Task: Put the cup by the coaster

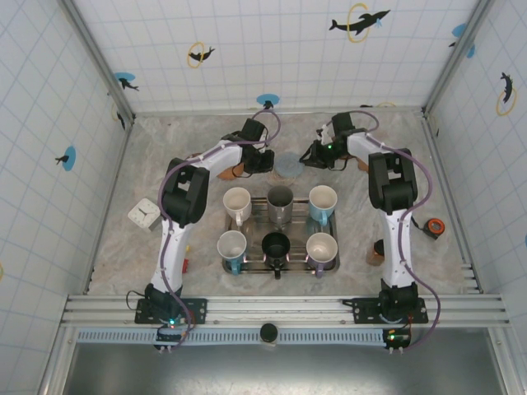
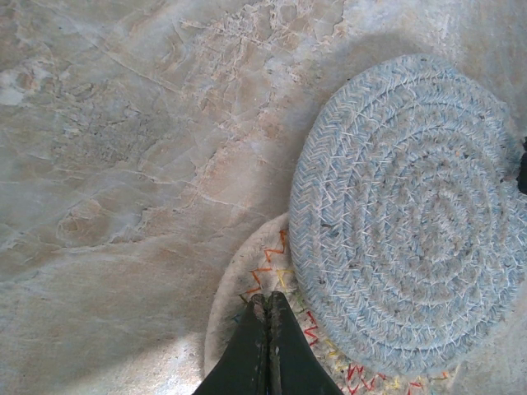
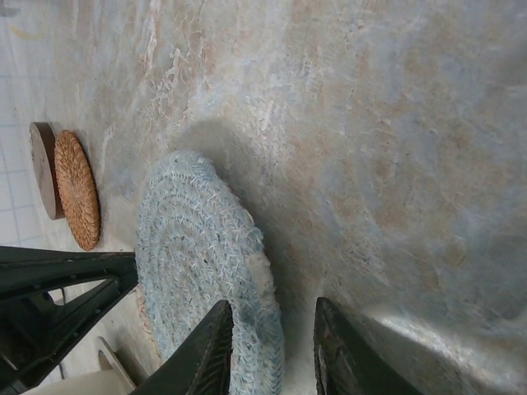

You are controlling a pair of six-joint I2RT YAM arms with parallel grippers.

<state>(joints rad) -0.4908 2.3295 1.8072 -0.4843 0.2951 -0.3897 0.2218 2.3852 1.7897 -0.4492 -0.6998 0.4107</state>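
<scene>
Top view, left: small white clock (image 1: 146, 212) on the table (image 1: 165, 148), alone, dial too small to read. Open marble lies around it out to the left wall.

Left gripper (image 1: 265, 158) is at far centre. Its wrist view has the fingers pressed together with no gap, tips over a white coaster (image 2: 243, 300) with red and yellow stitching. That coaster lies partly under the blue coaster (image 2: 412, 214). From above, only a pale rim of the white one can be made out.

The right wrist view adds a brown coaster (image 3: 76, 189) and a wooden disc (image 3: 43, 169), touching each other, left of the blue coaster (image 3: 202, 263). The top view gives only a brown patch under the left gripper there.

Tray (image 1: 247, 267) at centre, nearer than the coasters: six cups (image 1: 237, 200) in two rows of three, all upright inside it. None is beside a coaster. A narrow strip of bare table separates the tray's far edge from the blue coaster (image 1: 290, 167).

Right gripper (image 1: 311, 155) is just right of the blue coaster. In its wrist view (image 3: 272, 346) the fingers stand a narrow gap apart, holding nothing, the left finger over the coaster's rim. Bare table runs right and far of it.

Far right: orange tape roll (image 1: 435, 226) near the right wall.
</scene>
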